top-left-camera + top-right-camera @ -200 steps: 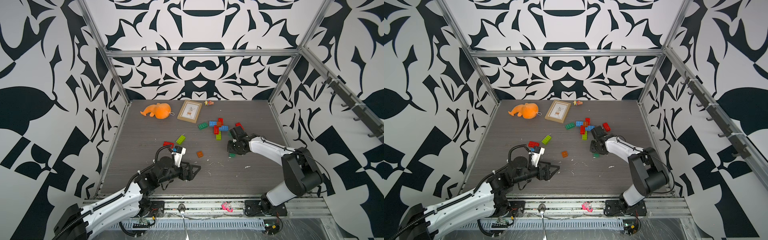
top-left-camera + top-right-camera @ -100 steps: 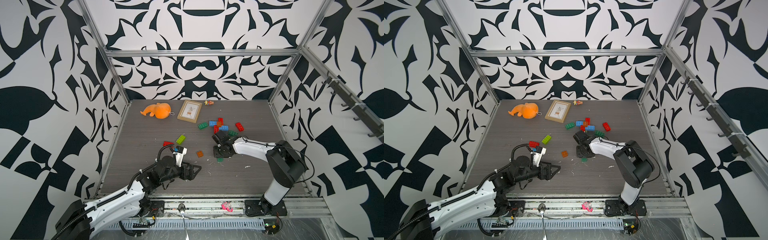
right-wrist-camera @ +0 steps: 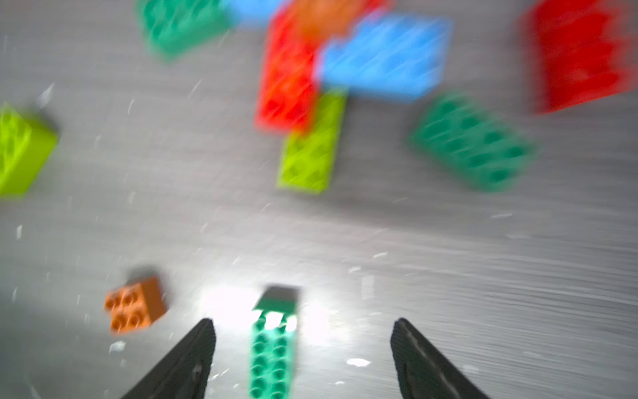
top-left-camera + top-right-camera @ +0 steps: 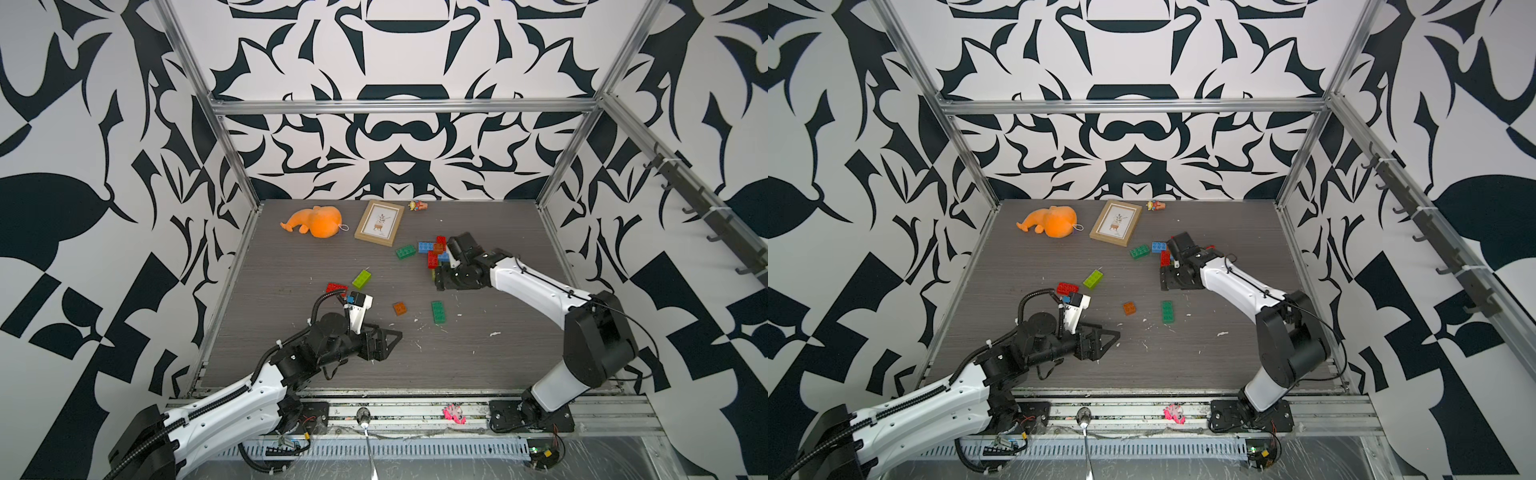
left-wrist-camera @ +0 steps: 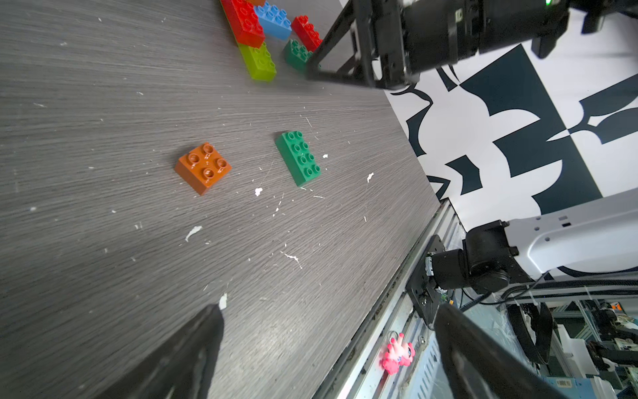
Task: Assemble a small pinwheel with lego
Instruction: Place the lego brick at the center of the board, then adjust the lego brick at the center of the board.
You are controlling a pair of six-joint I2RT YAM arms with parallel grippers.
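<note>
My right fingers [image 3: 193, 359] have just let go. A second ago they were pinched on the dark green brick [image 4: 439, 312], carrying it left across the front of the pile [image 4: 433, 254] of red, blue and lime pieces. Now they stand spread with nothing between them, and the brick lies flat, studs up, on the table [image 4: 291, 257]. So one blade has been brought near the orange square brick [image 4: 400, 308] (the hub, I would guess). The two sit close but apart, and nothing there is pressed together yet. In my right wrist view, which is badly blurred, the green brick shows in the gap between the fingers and touches neither. In both top views the fingers sit just behind it, on the pile's side. My left fingers [image 5: 193, 349] are spread wide and empty, low over the front of the table. The orange square brick is ahead of them and well out of reach.
</note>
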